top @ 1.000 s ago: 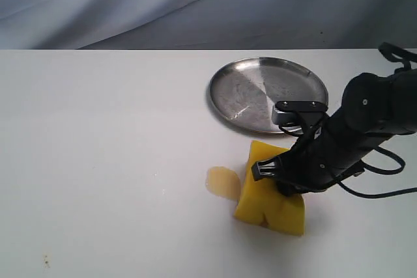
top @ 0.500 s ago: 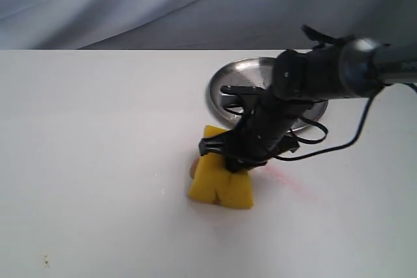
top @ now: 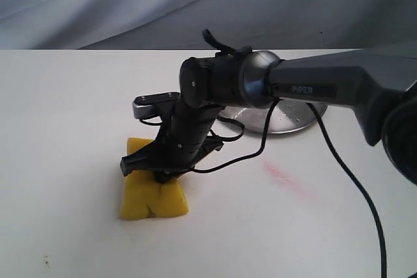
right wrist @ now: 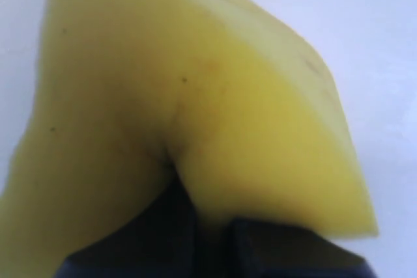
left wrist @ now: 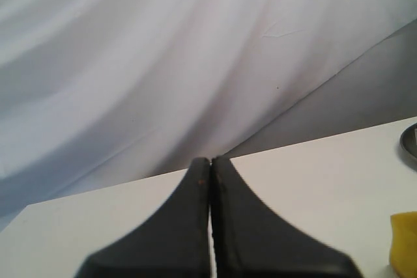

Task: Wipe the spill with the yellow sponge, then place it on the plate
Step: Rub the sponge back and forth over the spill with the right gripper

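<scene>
The yellow sponge (top: 153, 198), left of and nearer than the plate (top: 296, 118), is squeezed on the table (top: 65, 128) between the right gripper's (top: 160, 175) fingers, while the left gripper (left wrist: 210, 162) is seen closed on nothing.

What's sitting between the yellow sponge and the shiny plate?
In the exterior view, no object shows on the table there. Only the right gripper, clamped on the yellow sponge, its arm and a looping cable cross that stretch before the plate.

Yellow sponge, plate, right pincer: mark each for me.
yellow sponge (top: 140, 205), exterior view, its near yellow face.
plate (top: 296, 125), exterior view, its near rim.
right pincer (top: 161, 174), exterior view, where it pinches the sponge.
</scene>
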You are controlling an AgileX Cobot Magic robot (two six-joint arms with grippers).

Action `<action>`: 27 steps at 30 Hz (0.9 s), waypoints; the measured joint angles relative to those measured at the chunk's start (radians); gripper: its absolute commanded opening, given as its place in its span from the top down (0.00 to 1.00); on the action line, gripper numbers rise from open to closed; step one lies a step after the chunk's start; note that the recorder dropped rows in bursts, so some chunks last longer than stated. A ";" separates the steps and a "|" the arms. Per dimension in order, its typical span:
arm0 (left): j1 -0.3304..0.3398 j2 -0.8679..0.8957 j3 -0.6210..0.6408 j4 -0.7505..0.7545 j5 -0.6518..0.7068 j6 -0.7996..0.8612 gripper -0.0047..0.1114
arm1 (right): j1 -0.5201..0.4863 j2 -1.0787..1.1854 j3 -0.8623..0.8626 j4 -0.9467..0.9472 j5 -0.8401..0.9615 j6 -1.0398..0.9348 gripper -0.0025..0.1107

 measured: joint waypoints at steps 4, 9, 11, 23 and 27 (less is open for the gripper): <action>0.000 0.000 0.000 0.000 0.000 0.000 0.96 | 0.025 0.002 -0.009 -0.014 0.024 0.000 0.98; 0.000 0.000 0.000 0.000 0.000 0.000 0.96 | 0.025 -0.002 -0.003 -0.037 0.047 0.000 0.98; 0.000 0.000 0.000 0.000 0.000 0.000 0.96 | 0.025 -0.019 0.029 -0.042 0.047 0.000 0.98; 0.000 0.000 0.000 0.000 0.000 0.000 0.96 | -0.075 -0.302 0.482 -0.103 -0.083 0.000 0.98; 0.000 0.000 0.000 0.000 0.000 0.000 0.96 | -0.180 -0.413 0.627 -0.170 -0.092 0.000 0.98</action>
